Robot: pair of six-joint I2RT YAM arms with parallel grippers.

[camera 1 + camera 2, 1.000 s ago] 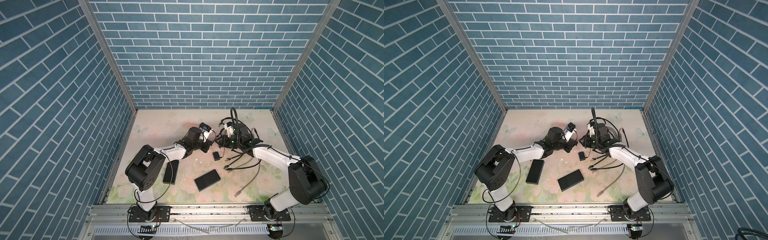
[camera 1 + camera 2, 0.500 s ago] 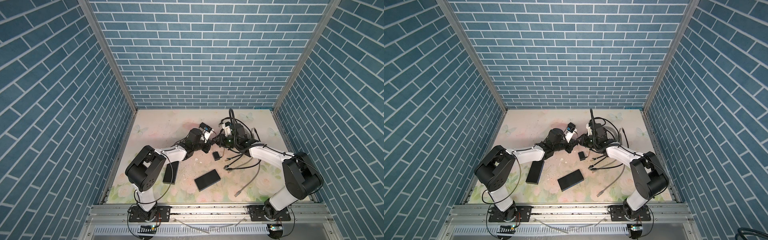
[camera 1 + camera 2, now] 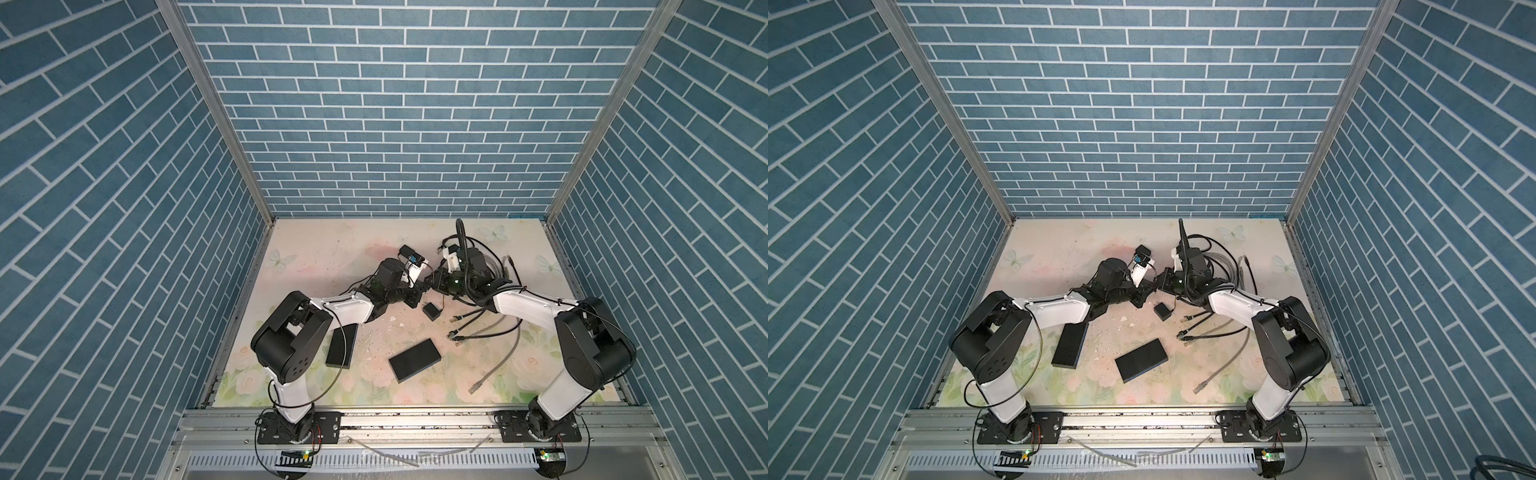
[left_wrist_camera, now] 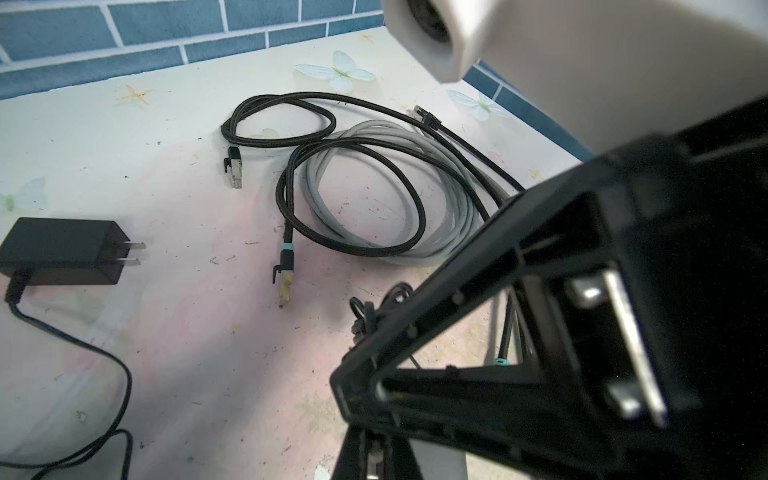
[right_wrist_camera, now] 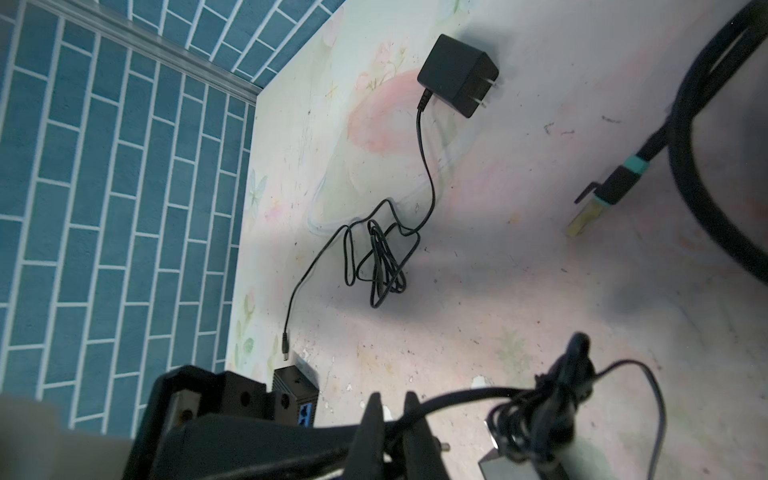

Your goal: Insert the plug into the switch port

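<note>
My left gripper [image 3: 417,297] [image 3: 1142,297] is low over the middle of the table, shut on a thin black cable. In the left wrist view its jaws [image 4: 376,453] stand closed. Just to its right, my right gripper [image 3: 432,286] [image 5: 392,399] is shut on the same cable [image 5: 469,395]. That cable runs to a tangled bundle [image 5: 548,403] beside a black adapter [image 3: 432,311]. The plug's metal tip shows at the right gripper's fingertips.
A second adapter [image 5: 457,75] [image 4: 62,249] lies further off, its cord ending in a small loose connector [image 5: 285,355] close to the switch. Coiled network cables [image 4: 374,187] [image 3: 490,266] lie behind the right arm. Two flat black boxes [image 3: 415,359] [image 3: 343,345] lie toward the front.
My right gripper has moved left, closer to the left gripper, and its jaws have closed on the thin cable. The left gripper has stayed shut and almost still.
</note>
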